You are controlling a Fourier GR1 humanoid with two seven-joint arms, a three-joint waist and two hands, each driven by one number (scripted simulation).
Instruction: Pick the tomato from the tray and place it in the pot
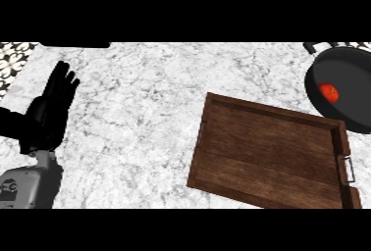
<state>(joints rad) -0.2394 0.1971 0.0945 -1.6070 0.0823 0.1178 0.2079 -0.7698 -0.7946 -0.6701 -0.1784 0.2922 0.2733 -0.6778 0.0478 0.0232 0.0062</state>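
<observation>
Left robot hand point(49, 110) fingers apart at left edge, tomato point(330, 92) in pot point(355, 115), wooden tray point(268, 154) beside

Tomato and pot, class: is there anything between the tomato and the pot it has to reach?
Nothing visible does. The tomato already lies inside the pot, at the counter's right edge. The tray beside it holds nothing. The left hand rests open at the far left, fingers up; the right hand is not in view.

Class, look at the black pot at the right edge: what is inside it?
Inside the pot lies a red tomato, near its left wall. The pot's right part runs past the picture's edge, so anything there cannot be seen.
</observation>
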